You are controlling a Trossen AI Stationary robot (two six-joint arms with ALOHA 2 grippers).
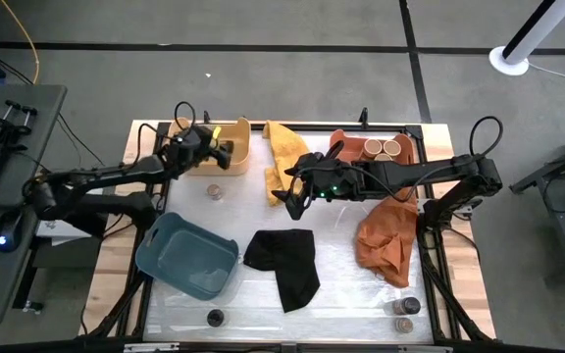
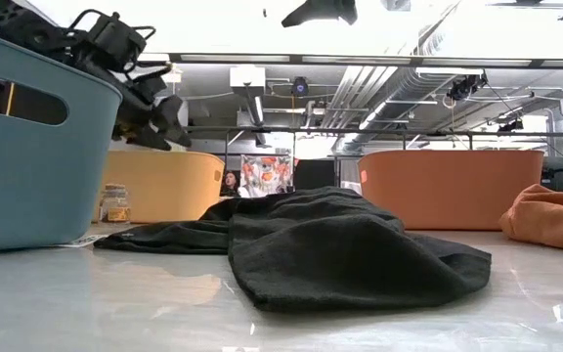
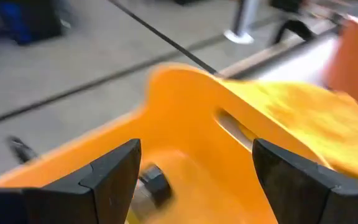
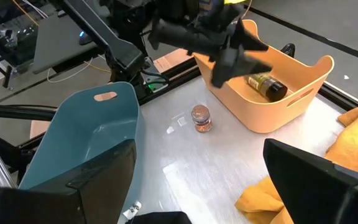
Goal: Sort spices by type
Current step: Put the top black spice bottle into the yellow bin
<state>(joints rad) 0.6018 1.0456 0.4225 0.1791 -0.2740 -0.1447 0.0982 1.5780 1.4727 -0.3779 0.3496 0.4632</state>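
My left gripper hovers open over the yellow tray, where a dark-lidded jar lies on its side. My right gripper is open above the table's middle, next to the yellow cloth. A small tan-lidded jar stands on the table in front of the yellow tray. Three tan-lidded jars sit in the coral tray. One dark-lidded jar stands at the near edge, and two more jars near the right corner.
The blue tray sits tilted at the near left. A black cloth lies in the middle and a rust-orange cloth is bunched on the right. Bare table shows between the blue tray and the yellow tray.
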